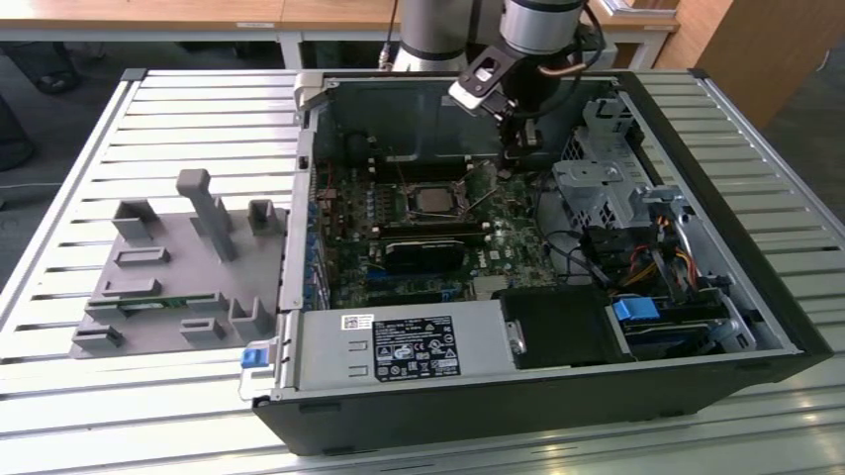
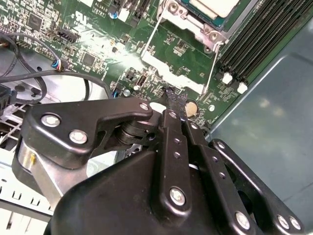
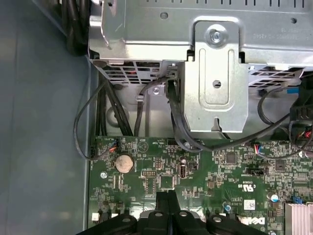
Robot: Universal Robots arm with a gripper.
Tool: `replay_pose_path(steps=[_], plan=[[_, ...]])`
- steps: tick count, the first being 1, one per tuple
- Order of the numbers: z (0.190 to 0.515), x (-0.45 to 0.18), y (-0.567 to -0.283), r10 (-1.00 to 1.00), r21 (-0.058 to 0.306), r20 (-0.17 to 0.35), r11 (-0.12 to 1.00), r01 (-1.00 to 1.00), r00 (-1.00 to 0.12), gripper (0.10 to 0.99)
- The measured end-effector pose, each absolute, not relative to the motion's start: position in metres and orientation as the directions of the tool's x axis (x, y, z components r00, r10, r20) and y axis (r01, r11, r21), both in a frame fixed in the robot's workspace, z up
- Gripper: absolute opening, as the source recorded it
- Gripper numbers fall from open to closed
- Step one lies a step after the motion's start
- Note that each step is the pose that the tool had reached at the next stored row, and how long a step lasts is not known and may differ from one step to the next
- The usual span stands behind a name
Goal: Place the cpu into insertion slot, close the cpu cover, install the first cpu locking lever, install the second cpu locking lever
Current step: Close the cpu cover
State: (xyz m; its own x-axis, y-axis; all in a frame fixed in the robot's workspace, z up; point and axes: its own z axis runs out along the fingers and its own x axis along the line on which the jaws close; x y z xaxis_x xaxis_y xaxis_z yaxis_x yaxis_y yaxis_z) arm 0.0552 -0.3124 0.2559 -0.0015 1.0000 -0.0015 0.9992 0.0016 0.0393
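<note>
exterior view, from gripper [image 1: 516,158] | 4 o'clock: drive cage [image 1: 597,188] close, blocks | 10 o'clock: case wall [image 1: 396,119] bounds | 8 o'clock: open room over insertion slot [image 1: 433,201]

A large black-and-white label [image 1: 414,348] dense with print and symbols lies on the metal box [image 1: 330,358] well apart from the cpu [image 1: 432,201]. A small white sticker [image 1: 354,321] sits just beside the label. Neither can be made out. In the first wrist view, the green circuit board [image 3: 195,171] bearing the cpu carries white printed marks [image 3: 248,186] and a small barcode sticker [image 3: 249,203].
</note>
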Motion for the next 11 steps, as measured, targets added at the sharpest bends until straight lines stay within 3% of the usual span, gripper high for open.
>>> replay_pose_path(steps=[11], plan=[[0.243, 0.061, -0.311, 1.000, 0.031, -0.005, 0.002, 1.000, -0.002, 0.106]])
